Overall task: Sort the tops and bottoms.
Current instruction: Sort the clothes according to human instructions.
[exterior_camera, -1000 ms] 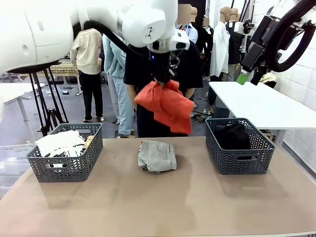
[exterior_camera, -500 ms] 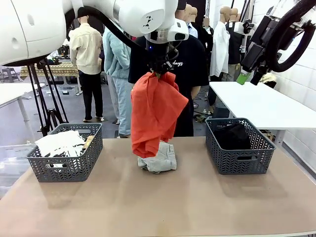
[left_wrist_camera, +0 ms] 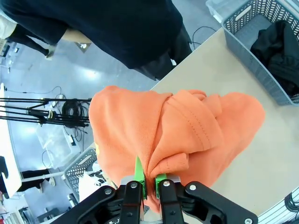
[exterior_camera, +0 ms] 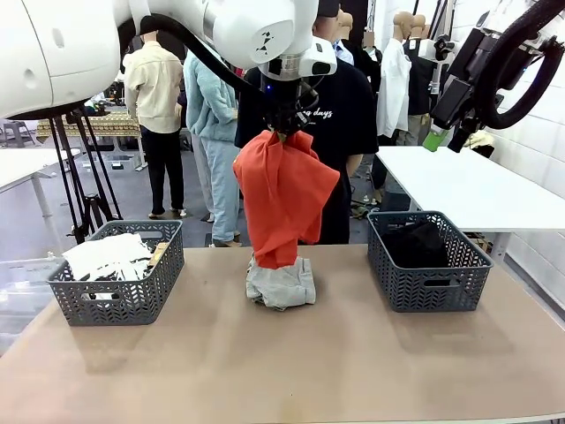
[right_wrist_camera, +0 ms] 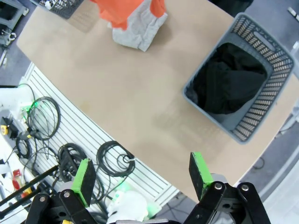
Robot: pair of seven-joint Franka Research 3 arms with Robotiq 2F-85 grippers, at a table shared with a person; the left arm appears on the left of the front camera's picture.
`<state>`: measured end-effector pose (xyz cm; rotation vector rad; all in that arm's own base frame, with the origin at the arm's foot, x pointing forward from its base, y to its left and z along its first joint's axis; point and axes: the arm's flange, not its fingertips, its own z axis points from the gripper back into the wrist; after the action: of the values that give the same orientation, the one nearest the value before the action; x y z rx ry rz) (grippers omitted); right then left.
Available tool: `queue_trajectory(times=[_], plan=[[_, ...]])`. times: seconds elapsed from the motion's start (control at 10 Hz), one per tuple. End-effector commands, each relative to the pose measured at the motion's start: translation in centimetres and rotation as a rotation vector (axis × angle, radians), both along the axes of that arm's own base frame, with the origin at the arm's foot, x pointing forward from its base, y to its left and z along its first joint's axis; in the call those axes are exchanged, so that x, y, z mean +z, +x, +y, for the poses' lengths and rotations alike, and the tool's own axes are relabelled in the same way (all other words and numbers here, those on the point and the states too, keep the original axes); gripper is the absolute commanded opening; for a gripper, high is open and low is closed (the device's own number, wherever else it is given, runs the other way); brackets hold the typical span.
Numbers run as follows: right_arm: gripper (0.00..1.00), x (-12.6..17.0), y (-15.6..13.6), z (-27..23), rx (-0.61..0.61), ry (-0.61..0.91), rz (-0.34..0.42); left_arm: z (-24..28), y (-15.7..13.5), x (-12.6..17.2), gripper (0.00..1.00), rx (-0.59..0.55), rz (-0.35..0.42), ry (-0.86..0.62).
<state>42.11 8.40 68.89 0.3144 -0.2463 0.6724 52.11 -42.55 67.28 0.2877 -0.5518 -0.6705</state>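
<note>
My left gripper (exterior_camera: 284, 124) hangs high over the table's middle, shut on a bunched corner of the orange top (exterior_camera: 282, 194), which dangles limp. In the left wrist view the green pads of my left gripper (left_wrist_camera: 148, 179) pinch the orange top (left_wrist_camera: 177, 130). Its lower hem reaches the crumpled light grey top (exterior_camera: 282, 283) lying on the table. The white printed top (exterior_camera: 106, 256) lies in the left basket (exterior_camera: 119, 300). The black bottoms (exterior_camera: 415, 243) fill the right basket (exterior_camera: 428, 287). My right gripper (right_wrist_camera: 142, 175) is open, raised at the right, looking down on the black bottoms (right_wrist_camera: 229, 84) and the grey top (right_wrist_camera: 140, 32).
A person in a black T-shirt (exterior_camera: 349, 115) stands at the far side behind the hanging cloth. A white table (exterior_camera: 468, 185) stands at the back right. Bare brown tabletop (exterior_camera: 282, 362) lies in front of the baskets.
The orange top has unfurled from a bunched wad to hang long, then swung slightly right over the grey top. My left gripper rose a little. The right arm has not moved.
</note>
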Motion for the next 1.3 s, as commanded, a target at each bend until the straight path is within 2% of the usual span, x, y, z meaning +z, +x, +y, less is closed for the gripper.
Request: queue_trajectory(times=[0.0,1.2], plan=[[1.00,-0.03,-0.22,-0.03,-0.005,-0.009,0.008,0.21,0.05,0.50,0.00,-0.001,-0.009,-0.012],[1.00,-0.03,-0.22,-0.03,-0.005,-0.009,0.008,0.21,0.05,0.50,0.00,-0.001,-0.009,-0.012]])
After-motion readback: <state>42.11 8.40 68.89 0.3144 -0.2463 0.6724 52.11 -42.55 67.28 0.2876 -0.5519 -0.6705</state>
